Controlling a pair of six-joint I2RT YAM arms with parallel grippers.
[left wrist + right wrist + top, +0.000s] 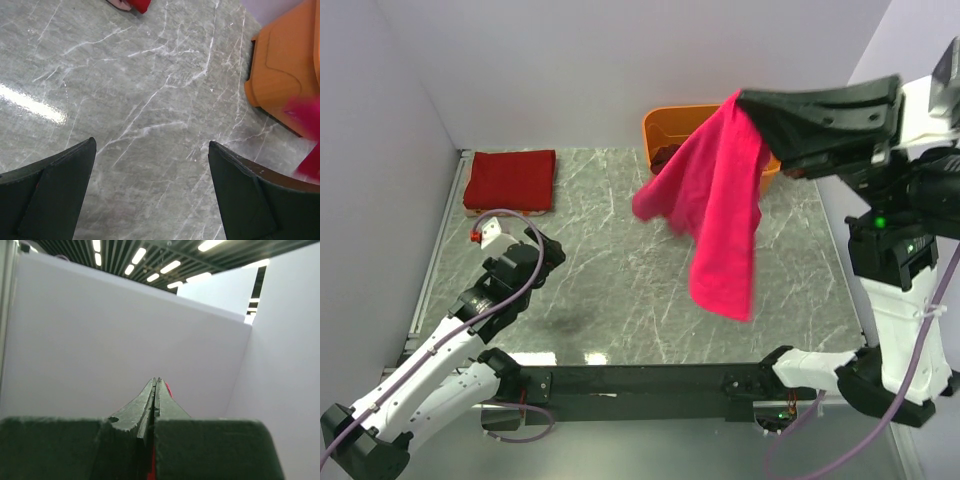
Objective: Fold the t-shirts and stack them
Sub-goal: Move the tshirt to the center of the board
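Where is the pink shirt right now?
In the top view, the pink shirt hangs in the air on the right, pinched by the right gripper, in front of the orange bin.

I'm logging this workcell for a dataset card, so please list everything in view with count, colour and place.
pink t-shirt: 1, bright pink, hanging in the air from the right arm's jaws, above the table
folded t-shirt: 1, dark red, far left corner of the table
bin: 1, orange, far edge, partly behind the pink t-shirt
table: 1, grey marble pattern
left arm: 1, white and black, near left, jaws open and empty
right arm: 1, white and black, near right, raised, jaws shut on the pink t-shirt
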